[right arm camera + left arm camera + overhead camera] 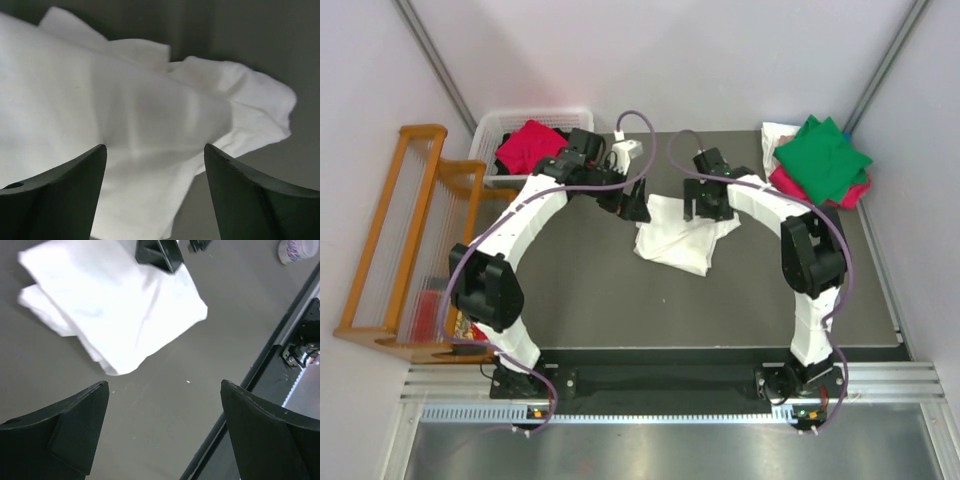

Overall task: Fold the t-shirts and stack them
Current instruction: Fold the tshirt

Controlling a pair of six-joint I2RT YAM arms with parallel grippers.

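Black fingers of our left gripper fill the bottom of the left wrist view. They are spread wide with nothing between them, hanging over bare table just short of the white t-shirt. At the far left stands a wooden rack, and beside it a white basket holds a crimson t-shirt waiting its turn. The white t-shirt lies mid-table as a loose, uneven fold, with layers showing at one edge and a corner sticking out. Our right gripper hovers directly over it, jaws apart and gripping nothing, the cloth lying below its fingertips. Far right, a green t-shirt sits on top of a crimson-pink t-shirt at the table's back corner. We judge the step in hand to be finishing this white fold and moving it onto that stack. To do it well, we should bring the left gripper in over the cloth's near edge. Each side should pinch through every layer rather than the top sheet alone, taking hold at matching points on opposite ends. We should lift level so nothing slides open and set it squarely on the green one. A one-layer grip would likely let the bundle unfold in the air.
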